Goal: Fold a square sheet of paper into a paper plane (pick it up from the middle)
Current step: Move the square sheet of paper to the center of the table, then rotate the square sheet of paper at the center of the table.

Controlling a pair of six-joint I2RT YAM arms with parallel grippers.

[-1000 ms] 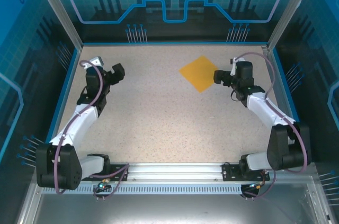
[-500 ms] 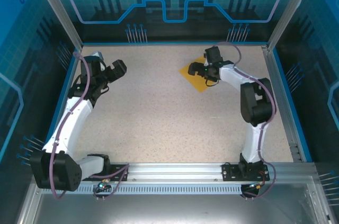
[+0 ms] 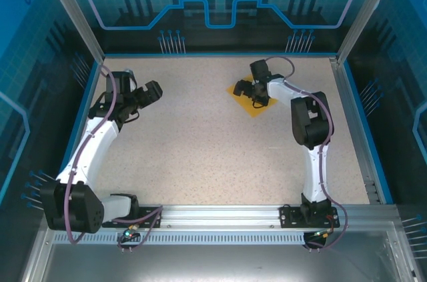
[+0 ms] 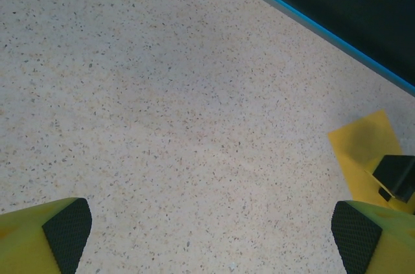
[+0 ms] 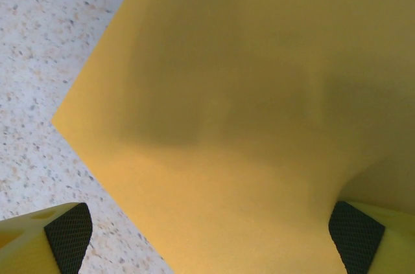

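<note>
Two spread right jaws at square sheet of paper (image 5: 214,118), half-covered overhead.

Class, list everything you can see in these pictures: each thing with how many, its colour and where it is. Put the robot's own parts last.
square sheet of paper: one, orange-yellow, flat on the far right part of the table, set like a diamond, partly under the right gripper
table: one, speckled beige with a blue border, filling the middle of the overhead view
enclosure walls: blue patterned panels, around the far side and both sides
rail: one, silver, along the near edge, carrying both arm bases
left gripper: one, yellow fingers with black pads, open, over bare table at far left
right gripper: one, same colours, open, just over the sheet
</note>
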